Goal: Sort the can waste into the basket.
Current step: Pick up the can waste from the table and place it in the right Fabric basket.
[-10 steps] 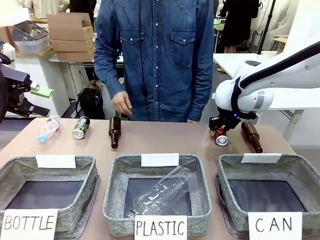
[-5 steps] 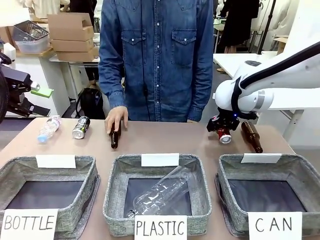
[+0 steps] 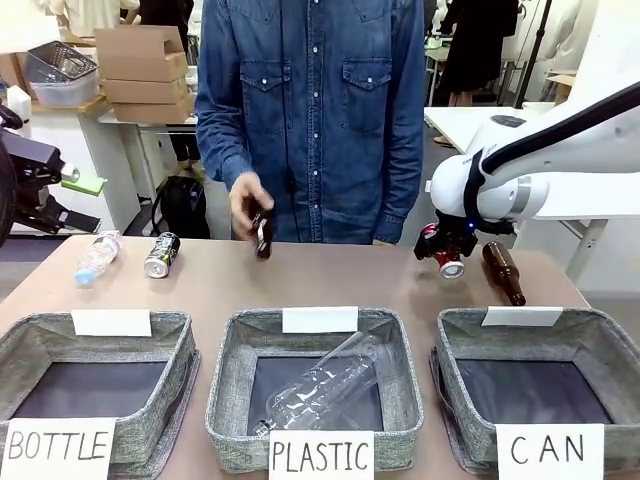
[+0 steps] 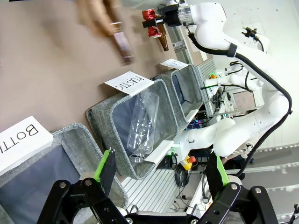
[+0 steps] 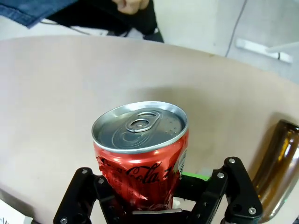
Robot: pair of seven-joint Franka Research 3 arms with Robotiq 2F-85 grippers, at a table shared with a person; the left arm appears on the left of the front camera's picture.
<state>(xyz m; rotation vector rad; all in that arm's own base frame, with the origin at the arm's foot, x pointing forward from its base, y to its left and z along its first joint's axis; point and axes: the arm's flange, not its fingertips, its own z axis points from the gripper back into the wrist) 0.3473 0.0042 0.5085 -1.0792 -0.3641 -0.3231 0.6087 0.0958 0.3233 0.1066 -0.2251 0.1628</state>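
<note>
Right gripper (image 3: 441, 253) is clamped on the dented shiny red drink can (image 3: 449, 266), far right and apparently clear of the brown table (image 3: 340, 285), lid end tipped toward the near side. The grey woven basket signed CAN (image 3: 600, 338) sits nearer and slightly right of it, so probably a short pull-back. Left gripper (image 4: 162, 168) has its fingers spread, empty. The silver-and-black printed can (image 3: 160, 254) lies on its side far left, closer to the left arm.

Front camera: fixed at the robot's side, facing across the table (image 3: 330, 285) toward the person (image 3: 315, 100). Left wrist camera: rolled sideways, set back, sharing the middle basket (image 4: 100, 135) and, seemingly, a blurred hand (image 4: 96, 16). Right wrist camera: close on the red can (image 5: 140, 158).
</note>
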